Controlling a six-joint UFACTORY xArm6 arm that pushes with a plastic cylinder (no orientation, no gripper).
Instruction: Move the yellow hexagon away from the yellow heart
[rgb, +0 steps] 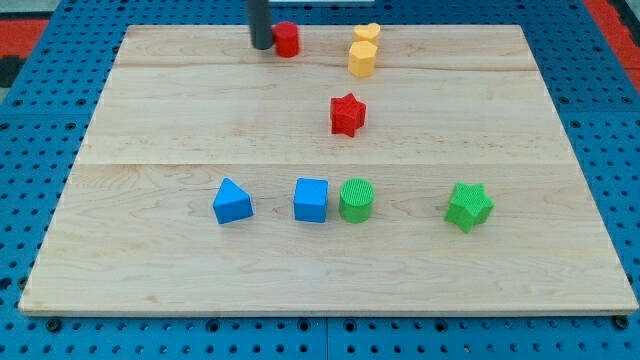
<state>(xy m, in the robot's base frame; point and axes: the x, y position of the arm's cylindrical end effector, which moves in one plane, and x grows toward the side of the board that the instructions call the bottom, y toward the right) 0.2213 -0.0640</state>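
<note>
The yellow hexagon (362, 59) stands near the view's top, touching the yellow heart (367, 34) just above it. My tip (261, 45) is at the view's top, left of both yellow blocks, right beside a red cylinder (287, 39) on its right. The rod comes down from the top edge.
A red star (347, 114) lies below the yellow hexagon. Across the lower half stand a blue triangle (232, 201), a blue cube (311, 199), a green cylinder (356, 200) just right of the cube, and a green star (468, 206). The wooden board (150, 120) sits on a blue pegboard.
</note>
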